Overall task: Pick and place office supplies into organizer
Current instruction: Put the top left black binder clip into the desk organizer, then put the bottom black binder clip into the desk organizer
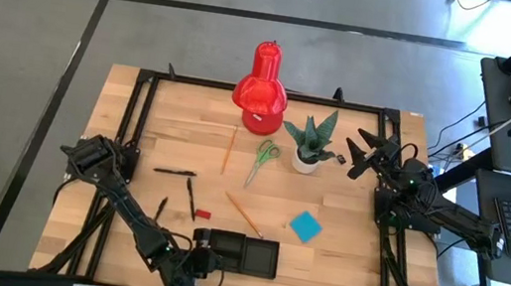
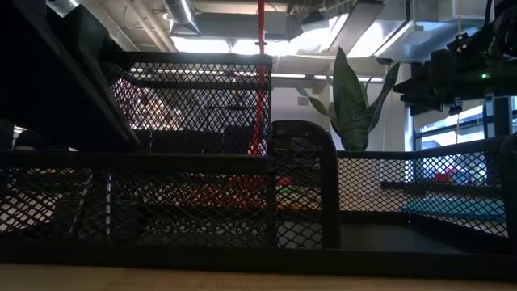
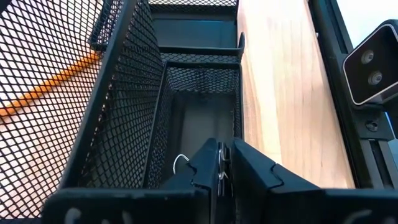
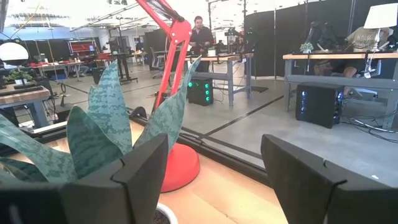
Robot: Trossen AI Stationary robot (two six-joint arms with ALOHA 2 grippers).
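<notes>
Fingers [image 3: 211, 171] of the left gripper [image 3: 222, 180] pinch a small black binder clip [image 3: 219, 174], its wire loop showing, low inside the left compartment of the black mesh organizer [image 1: 245, 254]. By my reading this is the drop-off: next they must part, then lift clear of the mesh walls. Pens [image 1: 175, 171], orange pencils [image 1: 244, 214], green-handled scissors [image 1: 262, 159] and blue note pad [image 1: 305, 226] lie on the wooden desk [image 1: 348, 266]. Right gripper [image 1: 362, 153] waits agape beside the plant [image 1: 312, 141].

Black mesh organizer [image 1: 258, 256] sits at the table's near edge. Beyond it lie the blue note pad [image 1: 305, 226], an orange pencil [image 1: 244, 214], green-handled scissors [image 1: 262, 160] — and, leftward, black pens [image 1: 191, 197] and a small red piece [image 1: 203, 214].
</notes>
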